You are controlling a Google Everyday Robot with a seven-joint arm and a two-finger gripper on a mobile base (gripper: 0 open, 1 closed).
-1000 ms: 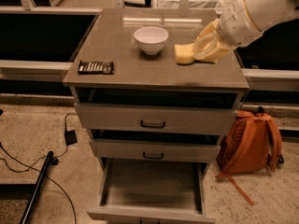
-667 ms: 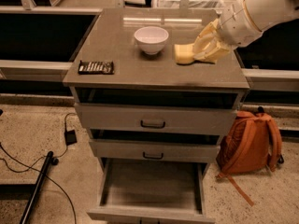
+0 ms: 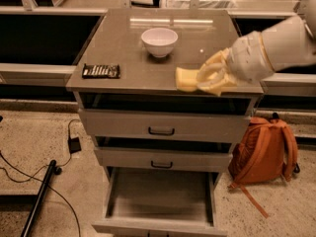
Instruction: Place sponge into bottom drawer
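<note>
The pale yellow sponge [image 3: 185,78] is held at the front right of the grey cabinet top [image 3: 118,48], just above its front edge. My gripper [image 3: 211,78], with cream-coloured fingers on a white arm coming in from the right, is shut on the sponge's right end. The bottom drawer [image 3: 159,200] is pulled out below, its grey-brown floor bare. The two upper drawers [image 3: 163,127] with dark handles are slightly open.
A white bowl [image 3: 159,41] stands at the back middle of the top. A dark candy bar wrapper [image 3: 100,71] lies at the front left. An orange backpack [image 3: 264,149] leans on the floor to the right. Cables and a black pole [image 3: 42,194] lie left.
My gripper has carried the sponge toward the front edge of the cabinet top and a little lower. The bowl, wrapper and drawers have not moved.
</note>
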